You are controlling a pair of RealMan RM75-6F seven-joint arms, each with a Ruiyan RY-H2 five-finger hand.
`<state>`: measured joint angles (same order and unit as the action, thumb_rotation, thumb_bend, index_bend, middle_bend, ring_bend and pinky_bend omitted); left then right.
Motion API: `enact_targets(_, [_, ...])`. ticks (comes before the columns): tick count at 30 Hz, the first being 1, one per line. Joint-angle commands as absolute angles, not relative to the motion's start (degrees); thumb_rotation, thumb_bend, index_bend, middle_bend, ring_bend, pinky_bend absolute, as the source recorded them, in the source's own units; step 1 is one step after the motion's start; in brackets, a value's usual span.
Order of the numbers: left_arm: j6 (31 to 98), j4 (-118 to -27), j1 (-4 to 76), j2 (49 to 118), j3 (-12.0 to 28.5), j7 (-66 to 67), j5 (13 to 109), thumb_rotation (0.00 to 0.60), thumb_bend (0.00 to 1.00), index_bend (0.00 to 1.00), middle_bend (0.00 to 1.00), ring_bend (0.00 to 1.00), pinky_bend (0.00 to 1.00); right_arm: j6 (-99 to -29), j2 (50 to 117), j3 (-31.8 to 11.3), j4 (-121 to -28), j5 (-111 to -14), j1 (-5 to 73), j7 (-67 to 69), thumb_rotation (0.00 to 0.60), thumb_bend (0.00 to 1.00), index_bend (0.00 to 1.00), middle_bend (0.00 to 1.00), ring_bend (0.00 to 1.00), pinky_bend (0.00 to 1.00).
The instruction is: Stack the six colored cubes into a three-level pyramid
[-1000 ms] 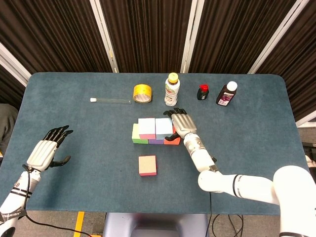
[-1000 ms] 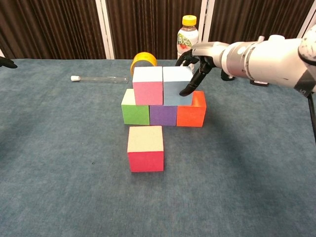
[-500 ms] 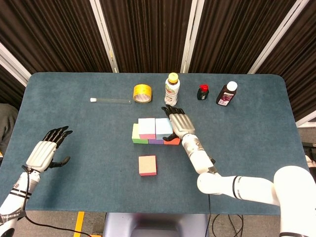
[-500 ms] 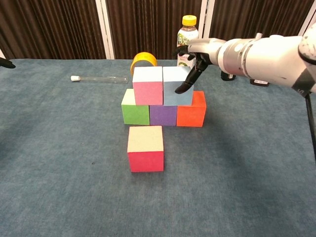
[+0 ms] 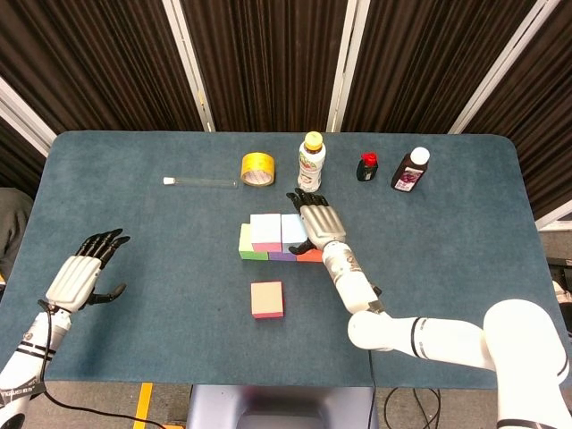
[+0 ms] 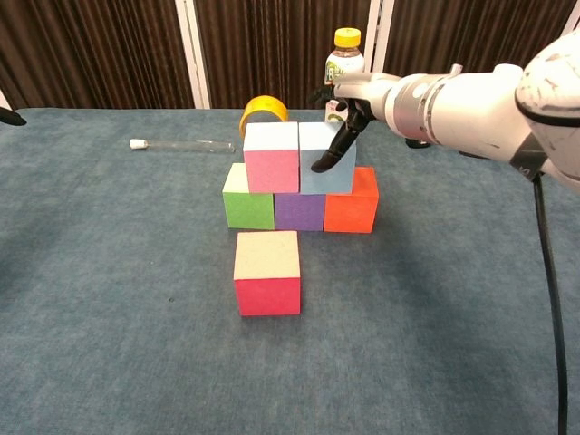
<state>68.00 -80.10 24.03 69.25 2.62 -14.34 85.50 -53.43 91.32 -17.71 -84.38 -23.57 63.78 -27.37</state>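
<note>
Three cubes form a row on the table: green (image 6: 248,201), purple (image 6: 299,211) and orange (image 6: 352,207). A pink cube (image 6: 271,161) and a light blue cube (image 6: 335,181) sit side by side on top of them. A red cube with a tan top (image 6: 267,274) stands alone in front of the row. My right hand (image 6: 349,104) hovers over the blue cube with fingers spread, its thumb hanging down before the cube's front face; contact cannot be told. My left hand (image 5: 85,273) hovers open near the table's left front edge, holding nothing.
Along the back stand a yellow tape roll (image 5: 257,168), a test tube (image 5: 201,182), a yellow-capped drink bottle (image 5: 310,162), a small red-capped bottle (image 5: 367,166) and a dark white-capped bottle (image 5: 410,170). The drink bottle is just behind my right hand.
My right hand has slid left from the orange cube's side to above the blue cube. The cubes and my left hand have not moved.
</note>
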Motion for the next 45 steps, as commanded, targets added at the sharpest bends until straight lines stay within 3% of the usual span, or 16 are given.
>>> enact_targets(1, [68.0, -80.2, 24.1, 69.2, 2.6, -14.4, 85.5, 0.600, 0.31, 0.09, 0.00, 0.00, 0.08, -53.5, 91.6, -17.9, -84.1, -23.5, 63.9, -27.4, 0.600, 0.27, 0.00, 0.04, 0.00, 0.03])
enact_targets(29, [68.0, -79.2, 23.6, 69.6, 2.1, -15.3, 85.8, 0.600, 0.31, 0.09, 0.00, 0.00, 0.08, -54.4, 91.9, -18.2, -85.2, -23.6, 63.3, -28.9, 0.600, 0.27, 0.00, 0.04, 0.00, 0.03])
enact_targets(38, [68.7, -79.3, 23.1, 69.3, 2.2, -16.0, 85.7, 0.600, 0.31, 0.09, 0.00, 0.00, 0.08, -60.1, 83.1, -17.2, -98.7, -33.1, 57.3, -25.7, 0.600, 0.27, 0.00, 0.03, 0.00, 0.03])
enact_targets(45, [70.6, -80.6, 22.7, 69.5, 1.5, -15.7, 87.9, 0.600, 0.31, 0.12, 0.02, 0.02, 0.11, -67.3, 72.6, -14.2, -110.6, -44.4, 48.4, -21.2, 0.600, 0.27, 0.02, 0.05, 0.00, 0.06])
